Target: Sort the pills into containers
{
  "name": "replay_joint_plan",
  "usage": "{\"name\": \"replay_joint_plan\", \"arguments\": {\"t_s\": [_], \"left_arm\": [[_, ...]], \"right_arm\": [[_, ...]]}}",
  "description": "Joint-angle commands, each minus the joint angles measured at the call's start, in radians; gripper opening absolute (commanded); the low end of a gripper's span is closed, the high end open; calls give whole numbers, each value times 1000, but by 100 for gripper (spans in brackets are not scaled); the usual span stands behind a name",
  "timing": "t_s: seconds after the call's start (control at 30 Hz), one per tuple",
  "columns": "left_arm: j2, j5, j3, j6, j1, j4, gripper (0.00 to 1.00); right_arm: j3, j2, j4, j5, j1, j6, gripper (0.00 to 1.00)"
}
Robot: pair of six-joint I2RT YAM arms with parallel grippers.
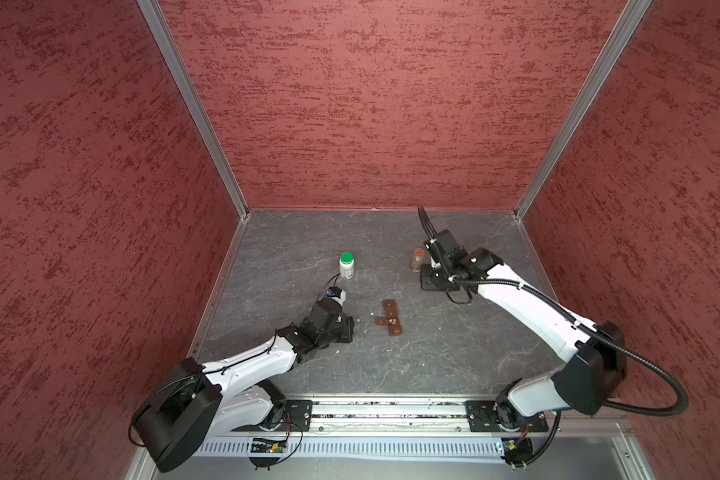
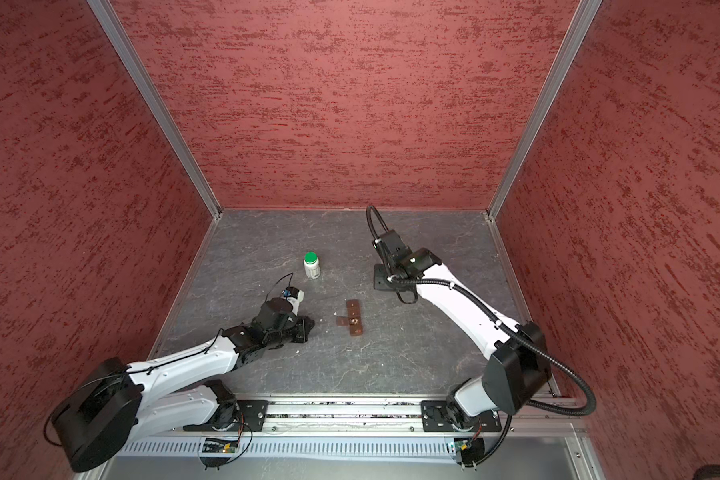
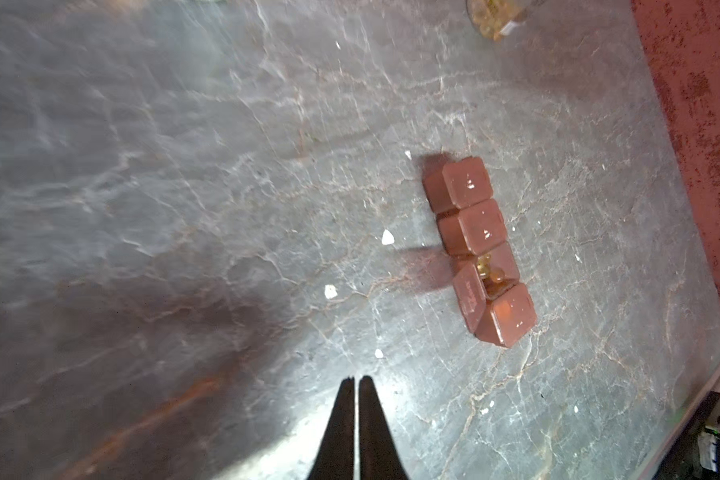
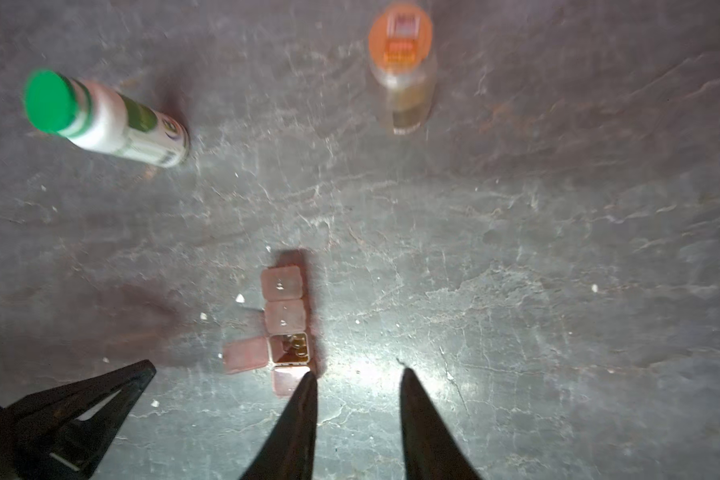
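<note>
Green-capped bottle [image 1: 346,266], amber jar [image 1: 417,261], pill organizer [image 1: 392,318]

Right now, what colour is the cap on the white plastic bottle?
Green. The round cap shows best in the right wrist view.

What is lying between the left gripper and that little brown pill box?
Nothing visible blocks it. In the left wrist view, only bare table and a few tiny white flecks lie between the shut left gripper and the pill box, whose one open compartment holds pills.
</note>
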Motion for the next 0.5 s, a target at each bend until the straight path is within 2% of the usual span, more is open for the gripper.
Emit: {"name": "replay_joint_plan", "arguments": {"t_s": [0.0, 0.2, 0.47], "left_arm": [[74, 48, 49, -115, -26, 42, 0], [207, 94, 75, -206, -23, 157, 0], [312, 144, 93, -257, 9, 259, 0]], "right_arm": [[-151, -79, 200, -77, 10, 74, 25], [-332, -83, 348, -165, 10, 89, 14], [-412, 6, 541, -252, 10, 98, 3]]}}
